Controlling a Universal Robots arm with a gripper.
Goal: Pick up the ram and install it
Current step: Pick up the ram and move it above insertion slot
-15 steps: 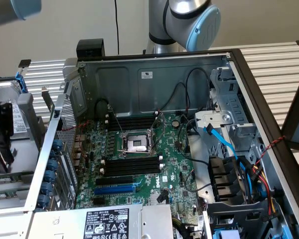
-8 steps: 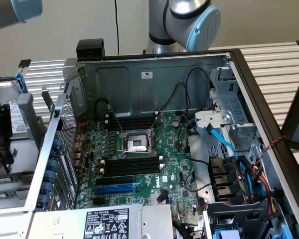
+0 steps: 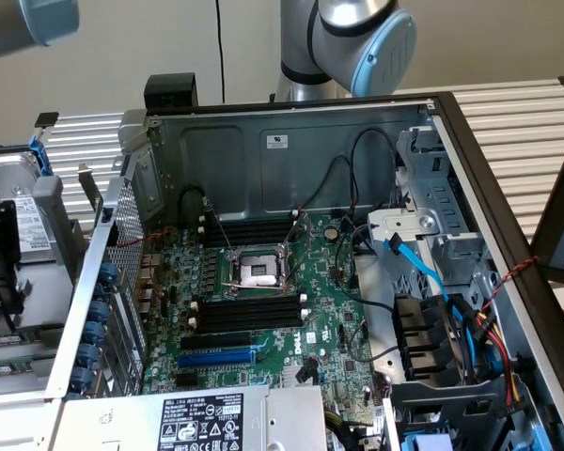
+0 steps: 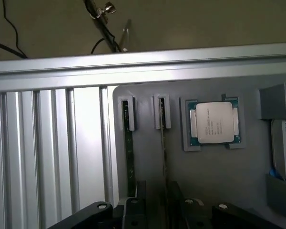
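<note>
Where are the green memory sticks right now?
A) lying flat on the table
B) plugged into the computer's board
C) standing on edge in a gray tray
C: the memory sticks stand on edge in the gray tray, beside the square chip.

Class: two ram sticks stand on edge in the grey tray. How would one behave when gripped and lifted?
The ram is a thin board seen edge-on, so it is probably stiff along its length and light. Standing on its narrow edge in slots of the grey tray, it would likely tip if nudged free sideways. Such thinness suggests fragility under a hard squeeze.
</note>
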